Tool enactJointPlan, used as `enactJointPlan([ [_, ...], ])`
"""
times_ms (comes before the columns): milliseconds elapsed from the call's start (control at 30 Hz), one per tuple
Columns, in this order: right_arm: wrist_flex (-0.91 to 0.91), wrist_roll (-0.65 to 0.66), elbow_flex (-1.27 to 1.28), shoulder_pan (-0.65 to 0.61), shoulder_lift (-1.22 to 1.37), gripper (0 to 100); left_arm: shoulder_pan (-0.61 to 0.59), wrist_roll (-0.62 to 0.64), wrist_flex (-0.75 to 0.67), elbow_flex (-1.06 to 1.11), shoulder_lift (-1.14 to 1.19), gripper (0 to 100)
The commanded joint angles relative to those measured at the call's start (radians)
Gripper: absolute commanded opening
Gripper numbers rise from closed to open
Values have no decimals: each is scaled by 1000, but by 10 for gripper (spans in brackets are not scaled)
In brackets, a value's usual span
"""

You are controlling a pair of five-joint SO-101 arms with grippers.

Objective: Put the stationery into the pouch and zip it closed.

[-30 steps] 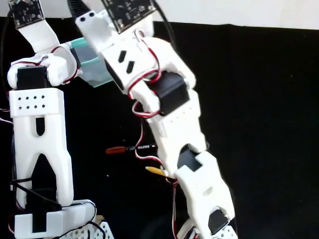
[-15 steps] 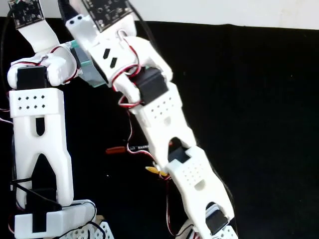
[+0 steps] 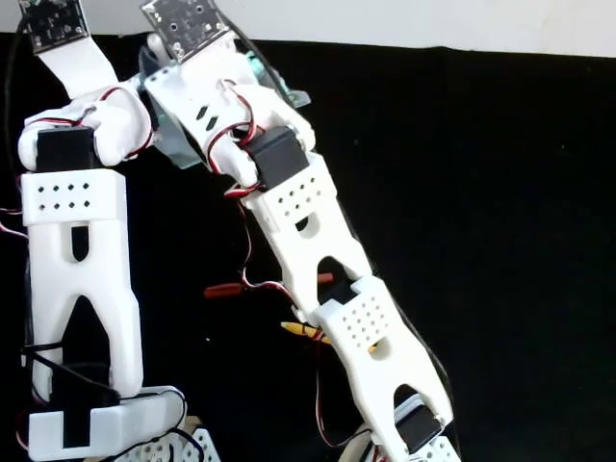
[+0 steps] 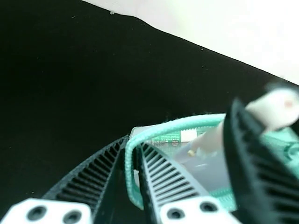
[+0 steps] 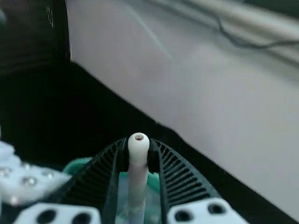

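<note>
Pinched the teal pouch (image 4: 196, 122) by its rim, left fingers (image 4: 159, 172) shut tight, near the tabletop's far left corner. Clamped a white pen (image 5: 136, 186) in the right fingers (image 5: 173, 172) at the pouch's mouth. Left a red pen (image 3: 223, 289) and a yellow item (image 3: 300, 330) lying nearer the front edge.

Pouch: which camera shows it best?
Left wrist view: the pouch is close up, teal rim pinched in the left gripper. High view has it mostly behind the arms; right wrist view catches a teal sliver.
</note>
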Motion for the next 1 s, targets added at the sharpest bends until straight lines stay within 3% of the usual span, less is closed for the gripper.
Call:
enactJointPlan([
  [0, 71, -2, -113, 22, -13, 13, -16, 3, -8, 4, 4, 7],
  [133, 168, -2, -111, 22, -73, 37, -16, 3, -8, 4, 4, 7],
  [300, 259, -2, -108, 21, -153, 183, -16, 5, -8, 4, 4, 7],
  [700, 265, 0, -108, 82, -312, 185, -16, 5, -9, 4, 4, 7],
  [967, 455, 26, -107, 134, -426, 185, -16, 5, -41, 45, 4, 7],
])
